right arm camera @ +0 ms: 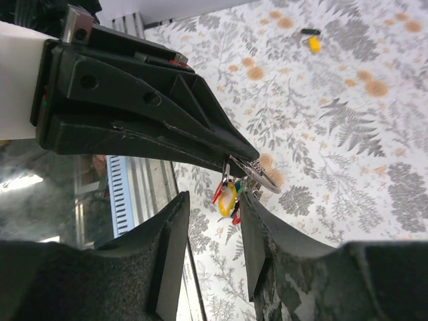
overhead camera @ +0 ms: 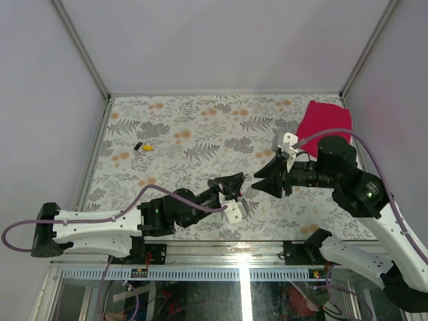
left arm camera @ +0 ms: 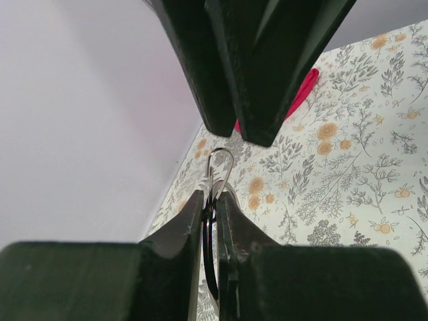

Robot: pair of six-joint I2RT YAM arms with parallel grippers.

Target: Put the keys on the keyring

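top view: left tool (overhead camera: 235,182) reaches in from 8 o'clock and right tool (overhead camera: 262,179) from 3 o'clock. their tips face each other just past the table (overhead camera: 200,127) centre, toward 5 o'clock, nearly touching.

left tool: fingers pressed together on the keyring (right arm camera: 263,175). left wrist view shows the thin silver wire pinched between the two pads, with a loop standing out beyond the tips toward the right tool. ring is held off the table.

keys (right arm camera: 227,198): a small bunch hangs from the ring below the left tool's tip. red, yellow, green and blue heads are visible in the right wrist view. count cannot be told.

right tool: jaws partly apart and gripping nothing. in the right wrist view the hanging bunch sits in line with the gap between its fingers. whether either finger touches a key cannot be told. from the left wrist view its two fingers look close together, tips just beyond the ring loop.

loose on the table at about 10 o'clock, well apart from both tools: a yellow key (overhead camera: 148,147) and, just beside it at its 9 o'clock, a black key (overhead camera: 138,146).

red cloth (overhead camera: 326,122) lies crumpled in the far corner at 1 to 2 o'clock, beyond the right arm.
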